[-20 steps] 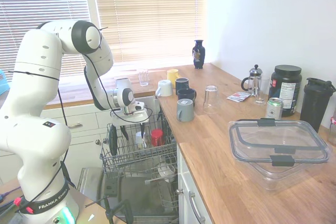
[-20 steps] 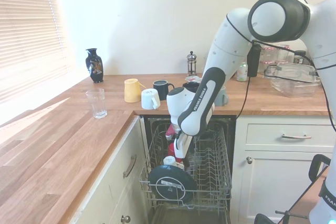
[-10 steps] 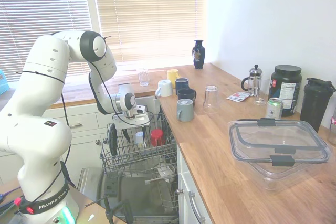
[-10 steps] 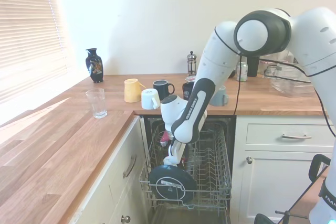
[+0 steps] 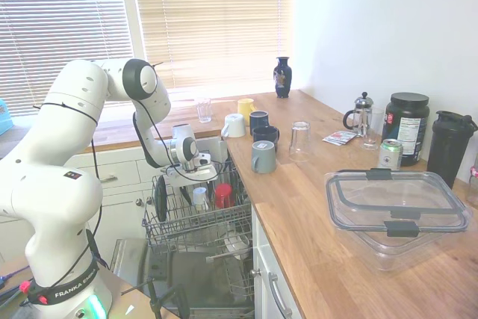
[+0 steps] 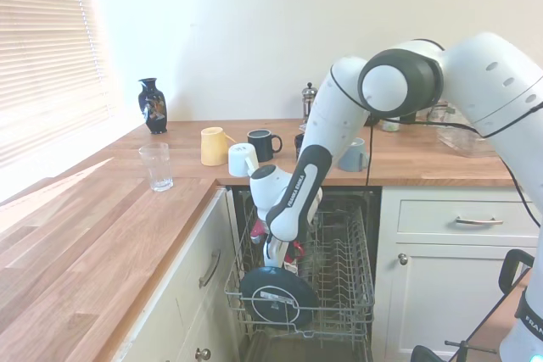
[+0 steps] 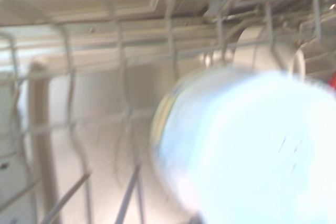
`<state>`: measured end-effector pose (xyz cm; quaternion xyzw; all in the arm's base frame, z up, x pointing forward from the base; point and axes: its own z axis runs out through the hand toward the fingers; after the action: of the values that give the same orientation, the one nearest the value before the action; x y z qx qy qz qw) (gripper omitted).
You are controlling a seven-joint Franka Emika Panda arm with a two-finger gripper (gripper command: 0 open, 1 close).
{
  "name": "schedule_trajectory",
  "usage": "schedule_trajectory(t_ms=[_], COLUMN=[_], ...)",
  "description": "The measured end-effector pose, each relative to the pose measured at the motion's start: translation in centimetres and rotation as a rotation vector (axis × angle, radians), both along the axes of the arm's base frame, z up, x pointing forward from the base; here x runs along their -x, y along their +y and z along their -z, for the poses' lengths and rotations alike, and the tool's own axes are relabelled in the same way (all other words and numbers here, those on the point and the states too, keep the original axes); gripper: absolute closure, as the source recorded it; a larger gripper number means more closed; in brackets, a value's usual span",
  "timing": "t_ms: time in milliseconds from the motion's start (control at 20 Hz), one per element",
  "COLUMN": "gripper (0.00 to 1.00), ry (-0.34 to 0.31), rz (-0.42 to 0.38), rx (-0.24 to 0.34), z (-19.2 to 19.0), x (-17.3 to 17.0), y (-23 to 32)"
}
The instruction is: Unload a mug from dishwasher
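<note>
The dishwasher stands open with its grey wire rack (image 5: pixel 228 223) (image 6: pixel 344 281) pulled out. A small white mug (image 5: pixel 200 198) sits in the rack beside a red cup (image 5: pixel 222 195) (image 6: pixel 296 250). My gripper (image 5: pixel 194 184) (image 6: pixel 276 247) has come down into the rack right over the mug, fingers open and spread about it. In the second exterior view the hand hides most of the mug. In the wrist view the mug (image 7: pixel 252 150) fills the lower right of the frame as a pale blur in front of rack wires (image 7: pixel 121 77).
A round black plate (image 6: pixel 276 294) (image 5: pixel 160 199) stands at the rack's front. On the worktop beside the rack are a grey mug (image 5: pixel 262 156), a pale mug (image 5: pixel 234 125), a yellow mug (image 5: pixel 246 107), dark mugs (image 5: pixel 259 121), a glass (image 5: pixel 300 140) and a clear tub (image 5: pixel 396 211).
The arm has lowered and swung towards the rack. The gripper dropped from above the rack down to the white mug, which now fills the lower right of the wrist view.
</note>
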<state>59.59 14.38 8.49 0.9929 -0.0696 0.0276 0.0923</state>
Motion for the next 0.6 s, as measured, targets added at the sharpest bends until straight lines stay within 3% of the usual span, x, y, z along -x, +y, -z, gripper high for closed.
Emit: schedule_trajectory(t_ms=[600], gripper=[0.00], ry=[0.032], rz=[-0.042], rx=[-0.018], z=[2.5], x=[-1.4], y=[-0.6])
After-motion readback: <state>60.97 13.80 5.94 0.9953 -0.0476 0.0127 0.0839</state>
